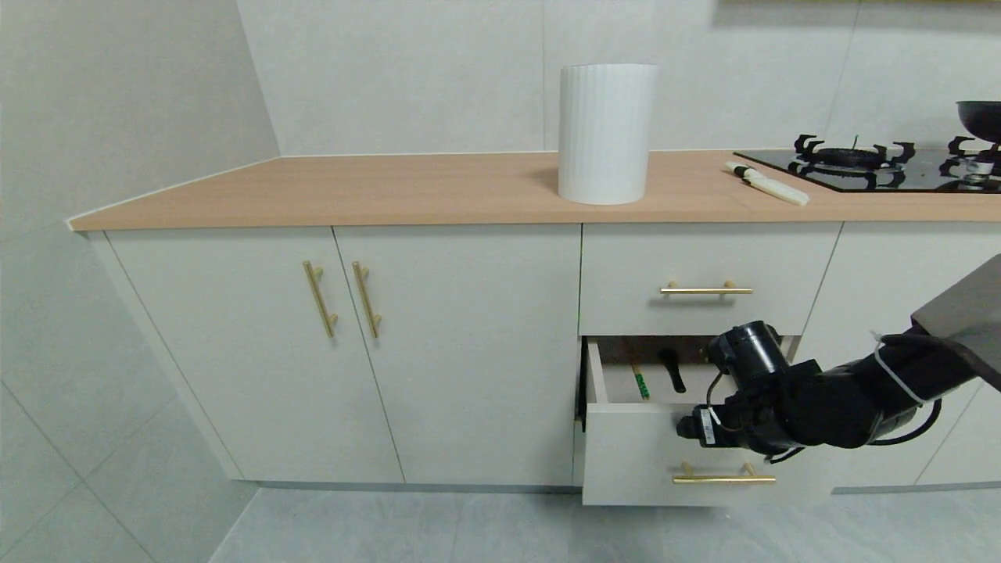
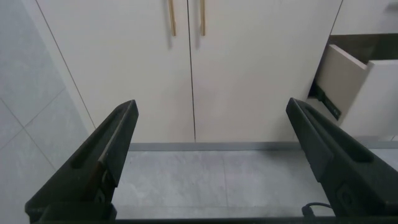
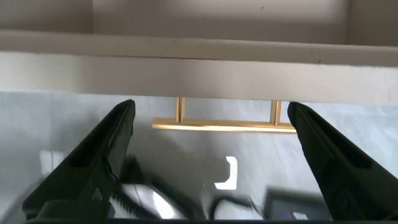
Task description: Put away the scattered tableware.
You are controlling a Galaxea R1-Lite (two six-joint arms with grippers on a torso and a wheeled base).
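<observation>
Tableware lies in two places. On the worktop [image 1: 407, 188] rests a pale cream, knife-like utensil [image 1: 766, 184], just beside the front-left corner of the black hob [image 1: 876, 168]. Its long axis runs on a slant, the narrower end toward the back and left, the broader end toward the worktop's front edge and right.

Below, the lower drawer [image 1: 626, 457] stands pulled open under a shut upper drawer [image 1: 704, 274]. A tall white ribbed canister [image 1: 606, 133] stands upright on the worktop, above the drawers' left edge and well apart from the cream utensil.

The right arm [image 1: 829, 407] reaches across the open drawer's front. Its right claw [image 3: 210, 109] is spread wide with nothing between the fingers, over the drawer front's top edge and brass handle [image 3: 224, 124]. The left claw [image 2: 211, 106] is likewise spread wide and empty, low down and facing the shut cupboard doors [image 2: 249, 68] and the floor.

Inside the drawer lie a dark utensil [image 1: 672, 371] and a thin green-marked stick [image 1: 640, 381], side by side, both with their long axes running front to back.
</observation>
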